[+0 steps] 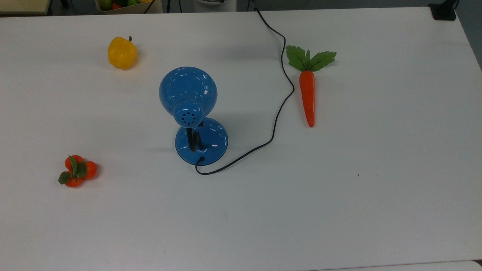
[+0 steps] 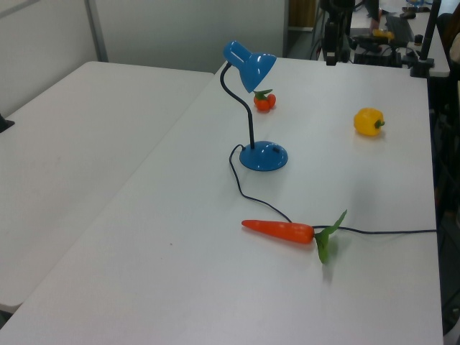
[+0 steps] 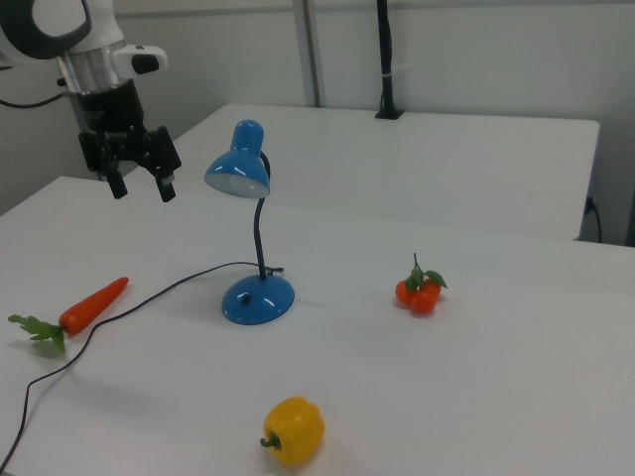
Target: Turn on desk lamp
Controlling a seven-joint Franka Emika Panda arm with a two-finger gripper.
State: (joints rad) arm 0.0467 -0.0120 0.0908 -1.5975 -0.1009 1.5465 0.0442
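lamp standing mid-table, unlit, carrot out at 3 o'clock in the top view. claw hanging high off the shade with fingers spread. best to drop slow toward the base, steer clear of the cord, then press.

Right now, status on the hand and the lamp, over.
Hand open, hanging in the air apart from the desk lamp. Lamp upright, shade unlit. Carrot and cord lie on the table.
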